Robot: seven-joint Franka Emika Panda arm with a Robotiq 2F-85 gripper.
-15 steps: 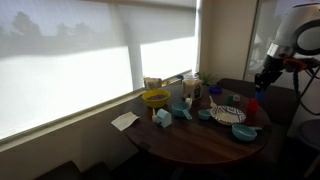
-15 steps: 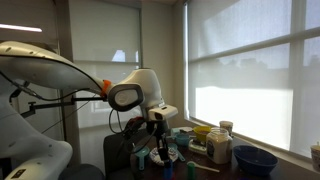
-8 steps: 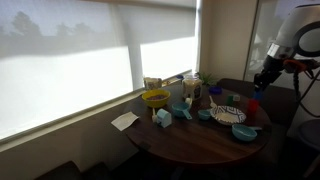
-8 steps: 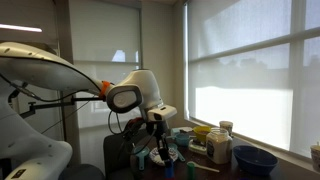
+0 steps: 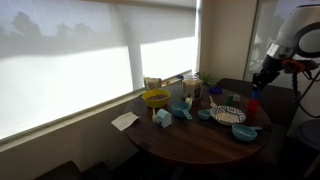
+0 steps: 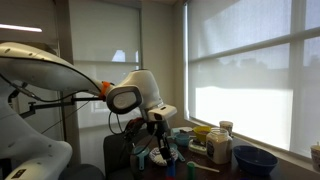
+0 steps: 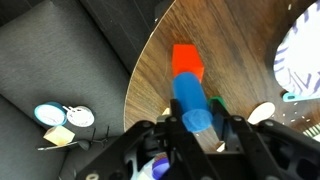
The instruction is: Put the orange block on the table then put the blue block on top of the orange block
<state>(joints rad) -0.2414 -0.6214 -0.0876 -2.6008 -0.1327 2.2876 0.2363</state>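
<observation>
Second step of the task, the stacking. The orange block (image 7: 186,60) already lies on the surface (image 7: 240,35), close to its curved edge, with a patterned plate (image 7: 300,55) farther in from that edge. The jaws are pinching the blue block (image 7: 192,102), one finger on each side. In the wrist view it overlaps the near end of the orange block. In an exterior view it hangs directly over the orange block (image 5: 254,108), at the edge of the surface nearest the arm. Whether the two blocks already touch cannot be told from these views.

Judged next move: centre the blue block squarely over the orange one, lower it straight down until it seats, then spread the jaws and lift clear. A sideways nudge on release could push the stack toward the edge.
</observation>
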